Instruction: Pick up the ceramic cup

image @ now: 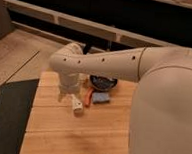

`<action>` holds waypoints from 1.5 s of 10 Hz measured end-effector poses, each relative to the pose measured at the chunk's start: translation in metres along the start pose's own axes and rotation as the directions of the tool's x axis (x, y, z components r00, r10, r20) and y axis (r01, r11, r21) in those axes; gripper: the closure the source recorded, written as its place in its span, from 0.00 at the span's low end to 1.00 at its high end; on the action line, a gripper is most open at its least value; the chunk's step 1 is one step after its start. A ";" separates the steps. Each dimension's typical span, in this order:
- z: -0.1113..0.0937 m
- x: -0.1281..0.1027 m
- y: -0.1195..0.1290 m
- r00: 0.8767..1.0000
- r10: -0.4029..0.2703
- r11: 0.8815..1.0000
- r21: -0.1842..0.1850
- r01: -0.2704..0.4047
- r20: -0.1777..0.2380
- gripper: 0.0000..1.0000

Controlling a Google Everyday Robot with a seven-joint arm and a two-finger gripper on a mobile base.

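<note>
1. Your gripper (67, 95) hangs well above the bench (59, 139), left of the dark bowl (103, 82) as the camera sees it. It is partly open.
2. The cup (77, 106) lies just beside the gripper, toward the near edge, left of the bowl and nearer than it.
3. The cup looks tipped, its long axis slanting toward the near edge, so you will likely need to close across that axis.

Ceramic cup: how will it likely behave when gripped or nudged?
The ceramic cup looks rigid and smooth, so probably slippery. Small and cylindrical, it may roll or tip if nudged. The gripper sits just left of it.
</note>
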 end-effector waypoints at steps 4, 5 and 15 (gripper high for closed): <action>0.000 0.000 0.000 1.000 0.000 1.000 0.000 0.000 0.000 0.35; 0.000 0.000 0.000 1.000 0.000 1.000 0.000 0.000 0.000 0.35; -0.081 -0.096 -0.028 0.928 -0.146 0.989 0.026 0.146 0.344 0.35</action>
